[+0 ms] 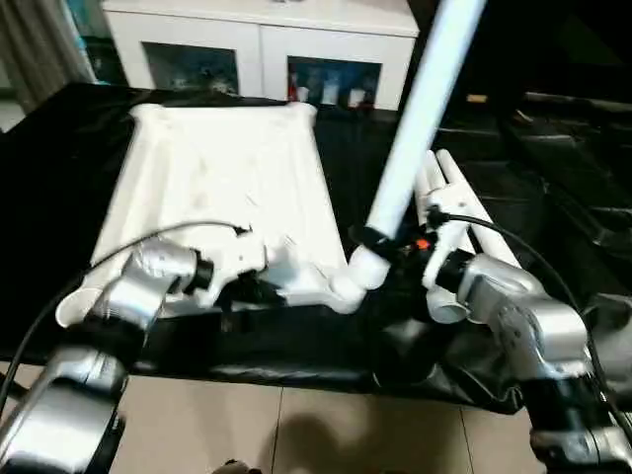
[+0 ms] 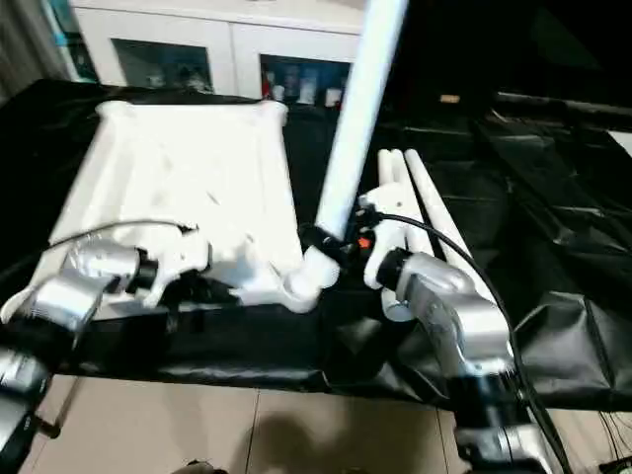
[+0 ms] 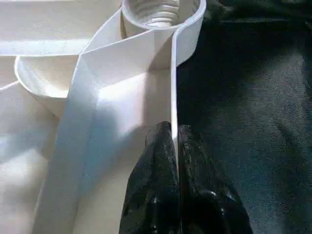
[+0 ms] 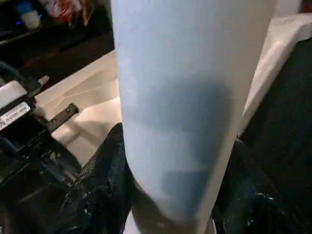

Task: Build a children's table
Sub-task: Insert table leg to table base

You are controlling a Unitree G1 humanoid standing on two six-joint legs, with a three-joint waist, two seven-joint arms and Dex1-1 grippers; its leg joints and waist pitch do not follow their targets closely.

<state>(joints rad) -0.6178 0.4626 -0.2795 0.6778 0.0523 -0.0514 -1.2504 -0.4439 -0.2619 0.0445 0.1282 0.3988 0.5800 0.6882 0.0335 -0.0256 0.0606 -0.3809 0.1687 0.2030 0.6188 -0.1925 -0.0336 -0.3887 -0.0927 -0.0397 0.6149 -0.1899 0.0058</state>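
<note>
The left claw pinched the tabletop's rim. The right claw gripped a leg at the near corner socket. Keeping it upright looked wisest.

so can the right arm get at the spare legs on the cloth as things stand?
Probably not: the right pincer is shut on a leg at the table top's corner socket. The spare legs lie just beside it, unobstructed.
</note>
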